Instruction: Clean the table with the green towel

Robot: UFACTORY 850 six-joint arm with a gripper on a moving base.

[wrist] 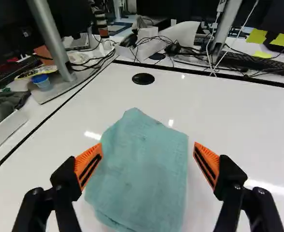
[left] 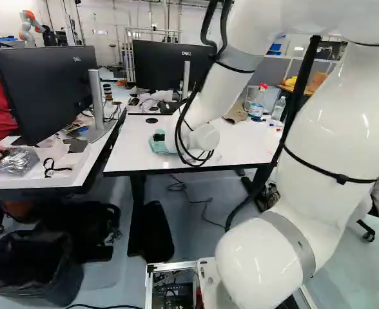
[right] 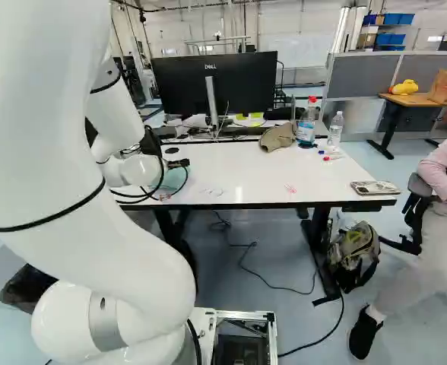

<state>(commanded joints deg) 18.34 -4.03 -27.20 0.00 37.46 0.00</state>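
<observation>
My gripper (right: pixel 179 163) shows as a small dark part beyond the wrist in the right base view, over the left end of the white table (right: pixel 246 171). In the wrist view the gripper (wrist: pixel 147 162) stands wide open, its orange pads on either side of the green towel (wrist: pixel 142 169). The towel lies folded and flat on the tabletop, and one finger overlaps its edge in that view. Whether the fingers touch it I cannot tell. Red marks (right: pixel 290 188) and faint dark marks (right: pixel 213 192) show on the tabletop near its front edge.
A cap (right: pixel 277 137), a spray bottle (right: pixel 307 123) and a water bottle (right: pixel 335 129) stand toward the table's back right, with markers (right: pixel 331 157) nearby. A phone (right: pixel 375 188) lies at the front right corner. A monitor (left: pixel 48 87) stands on the adjoining desk.
</observation>
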